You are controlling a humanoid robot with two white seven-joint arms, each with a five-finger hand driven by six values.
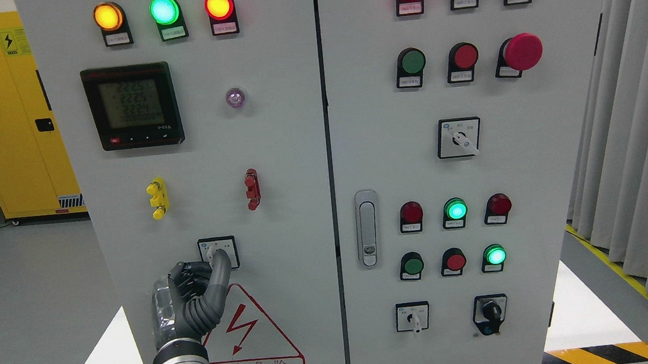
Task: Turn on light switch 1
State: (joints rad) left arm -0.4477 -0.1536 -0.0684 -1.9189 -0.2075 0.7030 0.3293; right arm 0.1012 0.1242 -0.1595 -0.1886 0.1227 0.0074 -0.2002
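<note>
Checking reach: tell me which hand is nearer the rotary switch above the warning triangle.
Left. The left hand is at the rotary switch, its fingers on the knob. The right hand is not in view.

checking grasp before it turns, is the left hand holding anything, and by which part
The left hand has its fingers on the knob of the rotary switch; whether they actually grip it cannot be told.

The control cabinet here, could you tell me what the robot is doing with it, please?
The left hand is raised against the cabinet's left door, its fingers on the small rotary switch just above the red warning triangle. Several indicator lamps are lit, and the meter shows readings. The right hand is not visible.
</note>
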